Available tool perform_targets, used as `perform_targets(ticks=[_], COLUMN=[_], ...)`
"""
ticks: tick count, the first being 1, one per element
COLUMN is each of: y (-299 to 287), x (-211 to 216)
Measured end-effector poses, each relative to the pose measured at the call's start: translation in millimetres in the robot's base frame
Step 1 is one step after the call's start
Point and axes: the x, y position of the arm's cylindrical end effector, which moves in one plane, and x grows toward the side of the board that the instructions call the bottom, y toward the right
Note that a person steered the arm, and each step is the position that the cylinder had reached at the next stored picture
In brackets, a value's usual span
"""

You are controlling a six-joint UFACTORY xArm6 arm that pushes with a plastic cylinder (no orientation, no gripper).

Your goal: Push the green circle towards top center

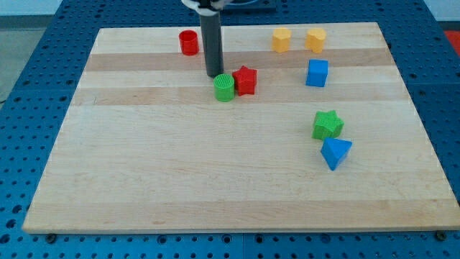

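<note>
The green circle (224, 88) is a short green cylinder a little above the board's middle, towards the view's top. A red star-shaped block (246, 80) touches its right side. My rod comes down from the view's top, and my tip (213, 75) rests on the board just up and left of the green circle, very close to it or touching it.
A red cylinder (189, 42) stands at the top left. Two yellow blocks (281, 39) (315, 39) sit at the top right, with a blue cube (317, 73) below them. A green star (328, 125) and a blue triangle (336, 152) lie at the right. The wooden board (180, 173) ends on blue pegboard.
</note>
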Motion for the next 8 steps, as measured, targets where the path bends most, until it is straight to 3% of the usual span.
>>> perform_targets(ticks=[1,3,4,5,7,8], y=[72.6,162.8,84.9,97.1,13.2,-2.9], x=[14.6,28.7,56.1,110.3,72.7,-0.1])
